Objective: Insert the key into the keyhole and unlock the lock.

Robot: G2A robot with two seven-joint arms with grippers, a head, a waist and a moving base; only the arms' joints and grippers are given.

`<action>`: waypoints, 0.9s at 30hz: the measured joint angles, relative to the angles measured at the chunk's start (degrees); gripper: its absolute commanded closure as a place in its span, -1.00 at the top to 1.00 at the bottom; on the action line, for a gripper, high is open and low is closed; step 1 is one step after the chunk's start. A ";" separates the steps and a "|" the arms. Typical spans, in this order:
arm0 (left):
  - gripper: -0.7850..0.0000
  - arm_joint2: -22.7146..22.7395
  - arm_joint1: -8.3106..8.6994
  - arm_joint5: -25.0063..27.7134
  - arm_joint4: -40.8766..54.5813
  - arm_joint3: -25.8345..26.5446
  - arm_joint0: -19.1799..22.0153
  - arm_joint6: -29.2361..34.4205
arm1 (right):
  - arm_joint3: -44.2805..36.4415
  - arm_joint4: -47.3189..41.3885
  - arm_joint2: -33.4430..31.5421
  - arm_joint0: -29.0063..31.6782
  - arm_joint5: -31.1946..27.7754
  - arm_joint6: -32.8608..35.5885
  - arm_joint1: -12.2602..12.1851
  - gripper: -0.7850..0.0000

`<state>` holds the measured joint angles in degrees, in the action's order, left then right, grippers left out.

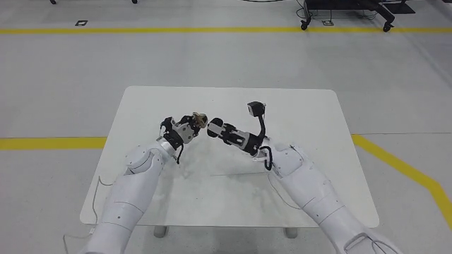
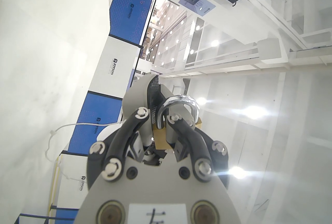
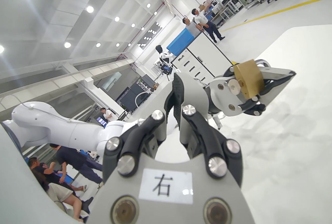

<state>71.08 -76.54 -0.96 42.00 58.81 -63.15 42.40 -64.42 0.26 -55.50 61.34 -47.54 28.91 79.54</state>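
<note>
A brass padlock [image 1: 199, 121] with a silver shackle [image 2: 180, 103] hangs above the middle of the white table [image 1: 304, 113]. My left gripper [image 1: 191, 125] is shut on the padlock shackle, with the body outside the fingers. My right gripper [image 1: 212, 125] faces it from the other side, a short gap off. Its fingers [image 3: 181, 85] are pressed together and shut, and I see no key between the pads. In the right wrist view the padlock [image 3: 249, 79] sits just beyond those fingertips, its flat bottom face turned toward them.
Both arms meet over the table's centre, with bare tabletop [image 1: 233, 190] all around them. Yellow floor lines [image 1: 212, 29] run past the table. Workbenches and several people stand far off in the hall.
</note>
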 measured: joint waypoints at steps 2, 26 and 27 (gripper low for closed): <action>-1.00 -0.16 -0.05 0.17 0.41 -0.40 0.28 1.25 | 0.61 2.18 0.53 -0.67 0.62 -0.63 0.15 -1.00; -1.00 -1.13 0.12 6.09 -4.75 -2.27 2.09 1.57 | 4.26 10.03 1.26 -2.93 0.56 -8.90 0.98 1.00; -1.00 -1.02 0.29 8.68 -7.59 -1.42 1.85 -0.83 | 3.43 12.92 0.31 -2.75 1.72 -10.19 0.62 1.00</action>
<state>70.06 -76.25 7.72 34.41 57.40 -61.30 41.57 -61.00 13.18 -55.20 58.59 -45.81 18.73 80.16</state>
